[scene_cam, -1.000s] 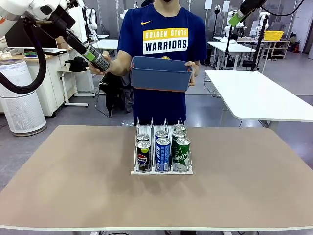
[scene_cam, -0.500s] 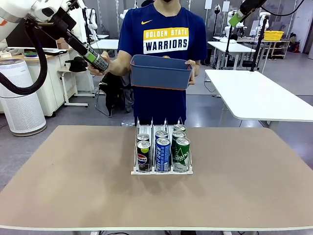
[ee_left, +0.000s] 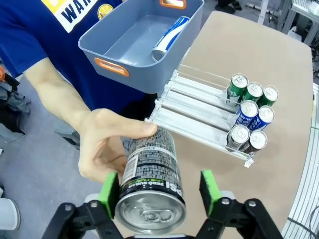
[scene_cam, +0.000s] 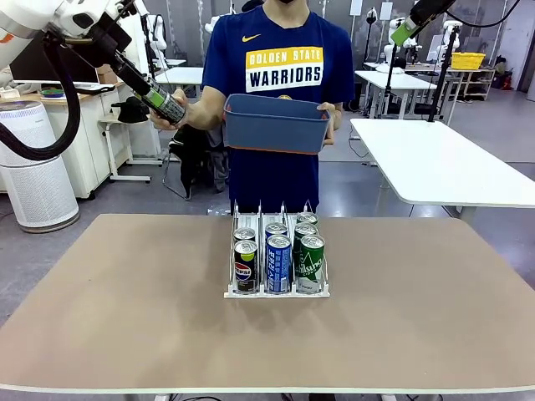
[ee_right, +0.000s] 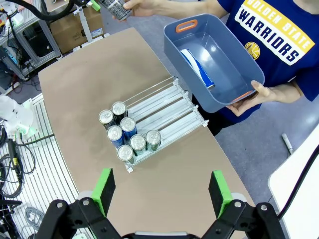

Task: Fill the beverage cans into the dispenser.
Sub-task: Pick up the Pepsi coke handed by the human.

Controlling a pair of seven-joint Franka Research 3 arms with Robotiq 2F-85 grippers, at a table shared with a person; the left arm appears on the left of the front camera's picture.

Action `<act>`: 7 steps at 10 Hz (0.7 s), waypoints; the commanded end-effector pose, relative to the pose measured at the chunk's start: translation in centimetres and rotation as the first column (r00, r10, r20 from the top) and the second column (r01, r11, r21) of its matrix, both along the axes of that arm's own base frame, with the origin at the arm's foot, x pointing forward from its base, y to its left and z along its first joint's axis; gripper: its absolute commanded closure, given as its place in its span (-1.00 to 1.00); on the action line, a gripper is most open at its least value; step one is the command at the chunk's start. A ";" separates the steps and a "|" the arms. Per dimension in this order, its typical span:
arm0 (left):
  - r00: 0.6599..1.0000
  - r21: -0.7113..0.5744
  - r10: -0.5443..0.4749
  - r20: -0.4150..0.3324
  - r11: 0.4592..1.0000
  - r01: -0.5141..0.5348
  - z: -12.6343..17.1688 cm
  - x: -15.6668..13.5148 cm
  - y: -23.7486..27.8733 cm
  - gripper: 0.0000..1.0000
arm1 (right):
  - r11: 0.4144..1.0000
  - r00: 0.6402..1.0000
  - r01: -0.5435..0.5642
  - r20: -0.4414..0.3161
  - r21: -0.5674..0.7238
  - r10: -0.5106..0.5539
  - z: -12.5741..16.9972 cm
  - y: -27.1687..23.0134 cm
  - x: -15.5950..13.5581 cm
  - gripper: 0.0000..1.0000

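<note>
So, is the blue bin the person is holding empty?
Not empty. The blue bin has one blue-and-white can in it, lying on its side on the floor of the bin.

Grey floor (scene_cam: 359, 188), white tables (scene_cam: 443, 163), white air purifier (scene_cam: 33, 167).

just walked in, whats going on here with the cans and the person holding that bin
A person's hand holds out a black aluminium drink can to the left gripper, whose open jaws straddle it: one green pad touches it, while a gap shows at the other. The person's other hand carries a dark blue plastic bin with one blue-and-white can lying inside. On the tan table, the clear three-lane dispenser rack has seven cans at its front, three in the green-can lane and two in each of the others. The right gripper hangs open above the table.
</note>
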State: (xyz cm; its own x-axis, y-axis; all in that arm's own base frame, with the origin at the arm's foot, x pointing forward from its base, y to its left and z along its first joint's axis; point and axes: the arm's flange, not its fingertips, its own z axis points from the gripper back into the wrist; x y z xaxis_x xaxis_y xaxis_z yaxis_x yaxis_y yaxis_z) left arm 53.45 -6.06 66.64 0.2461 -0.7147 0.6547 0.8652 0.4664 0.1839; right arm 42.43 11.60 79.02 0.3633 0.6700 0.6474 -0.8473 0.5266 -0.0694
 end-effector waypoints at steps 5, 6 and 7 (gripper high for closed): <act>1.000 0.030 0.012 0.029 0.999 -0.013 0.0 -0.3 0.6 1.00 | 1.000 1.000 0.001 0.000 0.000 -0.001 0.0 0.0 0.0 -1.00; 0.999 0.030 0.018 0.038 0.999 -0.019 0.0 -0.3 0.6 1.00 | 1.000 1.000 0.001 0.000 0.000 -0.001 0.0 0.0 0.0 -1.00; 0.999 0.024 0.016 0.040 1.000 -0.017 0.0 -0.4 0.5 1.00 | 1.000 1.000 0.001 0.000 0.000 -0.001 0.0 0.0 0.0 -1.00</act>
